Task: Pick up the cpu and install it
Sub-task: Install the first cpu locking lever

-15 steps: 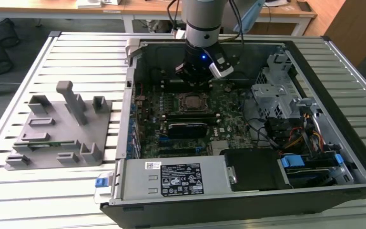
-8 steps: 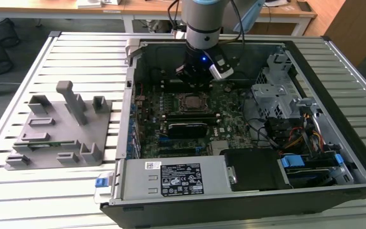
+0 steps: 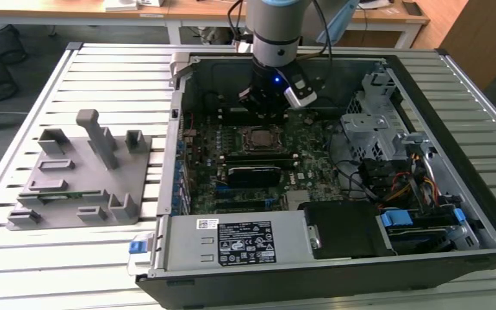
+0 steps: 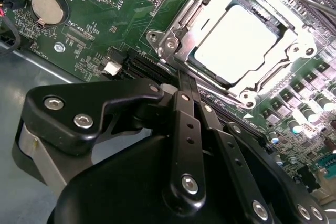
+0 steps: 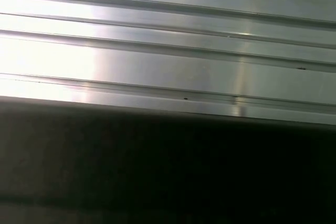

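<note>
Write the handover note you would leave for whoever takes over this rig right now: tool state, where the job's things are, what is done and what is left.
Tool: black linkage arms in the second wrist view, the gripper shut on nothing; it hangs over the green motherboard inside the open black computer case.
CPU: the flat square chip with a silver-grey metal top lies inside the metal socket frame on the board, apart from the tool.
Done: chip appears seated in the socket.
Left: whether the frame is latched cannot be told from these views, so check it.
The grey plastic parts stand sits on the slatted table at the exterior view's left.
</note>
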Robot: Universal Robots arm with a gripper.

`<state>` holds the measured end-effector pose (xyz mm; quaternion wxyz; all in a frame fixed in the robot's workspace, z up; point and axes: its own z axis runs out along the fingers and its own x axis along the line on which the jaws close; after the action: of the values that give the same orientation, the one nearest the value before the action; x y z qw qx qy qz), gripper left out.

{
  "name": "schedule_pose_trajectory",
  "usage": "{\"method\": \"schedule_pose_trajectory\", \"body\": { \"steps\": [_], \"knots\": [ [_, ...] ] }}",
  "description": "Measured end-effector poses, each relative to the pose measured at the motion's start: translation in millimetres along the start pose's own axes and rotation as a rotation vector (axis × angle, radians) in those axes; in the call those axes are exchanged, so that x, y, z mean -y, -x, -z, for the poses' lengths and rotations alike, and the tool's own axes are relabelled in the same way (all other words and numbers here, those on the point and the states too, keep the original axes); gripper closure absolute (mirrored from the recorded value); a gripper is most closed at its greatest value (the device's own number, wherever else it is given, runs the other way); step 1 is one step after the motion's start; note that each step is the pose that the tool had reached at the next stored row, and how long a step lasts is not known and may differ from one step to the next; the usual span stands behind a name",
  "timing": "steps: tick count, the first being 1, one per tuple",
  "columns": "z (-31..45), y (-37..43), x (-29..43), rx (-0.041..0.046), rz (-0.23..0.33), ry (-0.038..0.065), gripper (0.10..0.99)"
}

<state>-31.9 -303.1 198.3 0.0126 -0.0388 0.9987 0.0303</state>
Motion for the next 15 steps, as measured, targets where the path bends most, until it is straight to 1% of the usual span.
{"method": "schedule_pose_trajectory", "body": {
  "steps": [5,6,13,15],
  "knots": [
    [1.1,0.1,0.0,0.0001,0.000,-0.001,0.980],
    [1.1,0.0,-0.1,-0.0002,0.000,-0.004,0.980],
    [-0.4,0.0,0.2,-0.0027,0.001,-0.030,0.980],
    [-1.9,0.1,0.1,-0.0031,0.001,-0.035,0.980]
  ]
}}
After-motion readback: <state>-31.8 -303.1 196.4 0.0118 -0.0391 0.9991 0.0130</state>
